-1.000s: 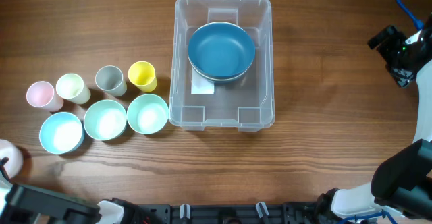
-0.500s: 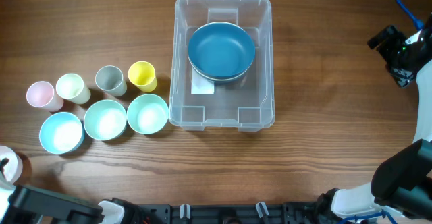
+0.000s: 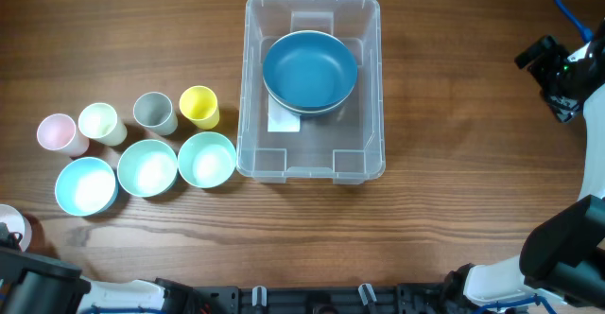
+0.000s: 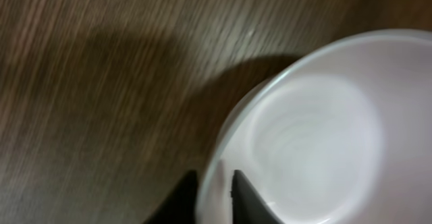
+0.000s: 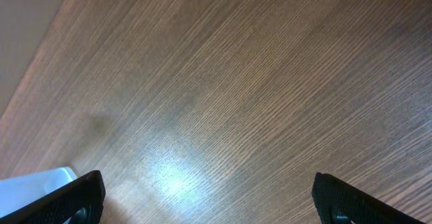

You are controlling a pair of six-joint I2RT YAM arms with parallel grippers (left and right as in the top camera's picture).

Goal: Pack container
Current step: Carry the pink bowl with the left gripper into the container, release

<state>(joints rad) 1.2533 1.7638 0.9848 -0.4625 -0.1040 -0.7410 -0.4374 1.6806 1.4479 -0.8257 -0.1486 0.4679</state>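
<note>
Container (image 3: 365,115): unreadable white label (image 3: 281,121) under blue bowl (image 3: 310,71); left tool (image 4: 212,183) grips white bowl (image 4: 317,136).

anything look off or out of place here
Nothing spilled or damaged. One white bowl sits apart at the table's left edge, away from the cups and bowls lined up beside the container, its rim pinched in the left pincer.

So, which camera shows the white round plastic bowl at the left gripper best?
The left wrist view: the white round plastic bowl is close and large, its rim between the left gripper fingers. The overhead shows only a sliver at the left edge. The right wrist view shows none.
</note>
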